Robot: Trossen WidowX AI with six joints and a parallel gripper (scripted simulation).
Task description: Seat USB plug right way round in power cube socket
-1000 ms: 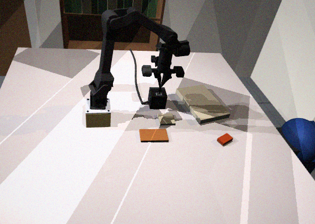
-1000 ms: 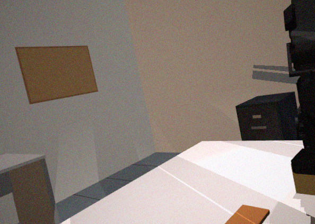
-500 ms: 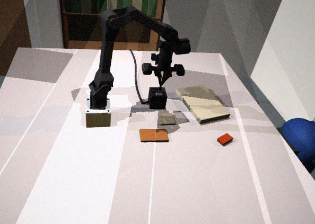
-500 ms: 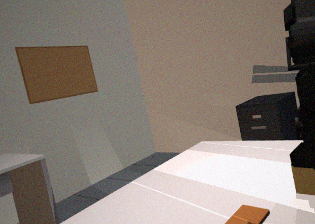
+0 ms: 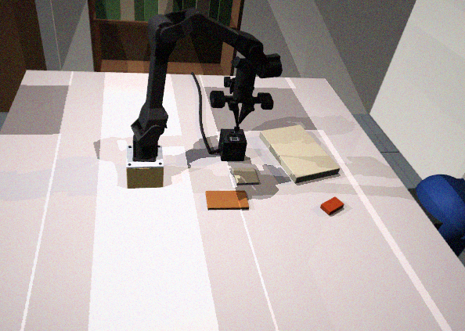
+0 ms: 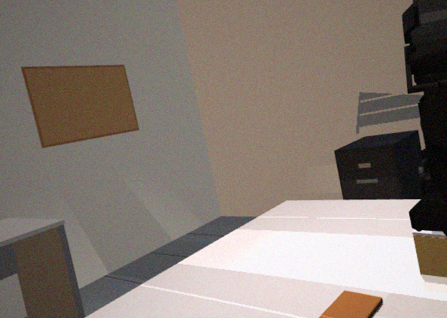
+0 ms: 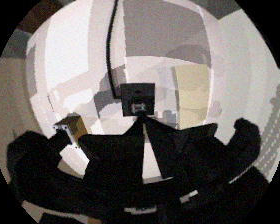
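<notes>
While the tool (image 5: 237, 125) (image 7: 143, 119) is clamped on the small dark USB plug (image 5: 236, 129), the power cube (image 5: 233, 149) (image 7: 127, 99) stands upright on the surface (image 5: 156, 256) (image 6: 301, 249) (image 7: 66, 45), near the centre of the top frame. The plug is at the cube's upper side (its seating and orientation cannot be determined). A black cable (image 5: 201, 111) (image 7: 109, 50) runs from the cube's left side toward upper centre. An orange slab (image 5: 227, 199) (image 6: 351, 305) lies below centre; a red block (image 5: 332, 205) lies lower right.

you can read no words, brands or numbers here; the pale mark on top of the black cube (image 5: 228, 149) (image 7: 125, 101) is too small to make out.
</notes>
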